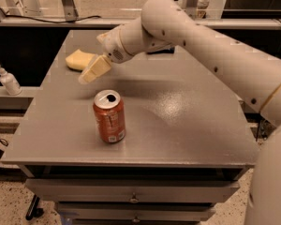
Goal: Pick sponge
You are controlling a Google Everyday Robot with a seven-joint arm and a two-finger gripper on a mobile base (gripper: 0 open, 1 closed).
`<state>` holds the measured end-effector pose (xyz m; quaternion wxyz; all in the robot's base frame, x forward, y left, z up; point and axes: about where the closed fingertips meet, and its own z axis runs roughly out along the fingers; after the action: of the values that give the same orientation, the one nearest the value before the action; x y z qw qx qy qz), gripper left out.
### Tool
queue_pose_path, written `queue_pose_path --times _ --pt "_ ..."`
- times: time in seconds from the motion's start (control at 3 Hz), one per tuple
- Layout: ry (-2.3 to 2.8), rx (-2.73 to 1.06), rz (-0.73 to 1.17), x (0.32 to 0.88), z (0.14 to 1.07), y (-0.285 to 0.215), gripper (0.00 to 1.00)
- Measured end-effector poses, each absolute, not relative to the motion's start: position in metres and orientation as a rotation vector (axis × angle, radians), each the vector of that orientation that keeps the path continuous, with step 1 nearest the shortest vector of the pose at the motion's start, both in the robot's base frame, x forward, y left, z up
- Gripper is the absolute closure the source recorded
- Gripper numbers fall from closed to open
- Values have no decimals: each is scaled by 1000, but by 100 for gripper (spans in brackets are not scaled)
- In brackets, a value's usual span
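The sponge (78, 59) is a pale yellow foam pad lying flat at the far left of the grey table (187, 125). My gripper (90, 75) hangs just to the right of and in front of the sponge, above the table, pointing down and to the left. Its tip overlaps the sponge's near right edge in this view; I cannot tell whether they touch. The white arm (201, 41) reaches in from the right and hides the sponge's right end.
A red soda can (109, 116) stands upright in front of the gripper, near the table's front left. A small white pump bottle (8, 80) stands on a ledge left of the table. A dark object (161, 49) lies behind the arm at the back.
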<state>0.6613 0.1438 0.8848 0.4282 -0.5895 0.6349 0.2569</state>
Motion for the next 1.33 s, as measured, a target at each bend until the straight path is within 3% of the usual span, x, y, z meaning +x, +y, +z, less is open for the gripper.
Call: queue_pose_path --times 0.67,1.0,1.33 --pt "1614 -1466 561 705 847 161 0" --pt "1631 -1460 545 712 835 162 17" --pt "1638 -1450 532 719 834 162 41"
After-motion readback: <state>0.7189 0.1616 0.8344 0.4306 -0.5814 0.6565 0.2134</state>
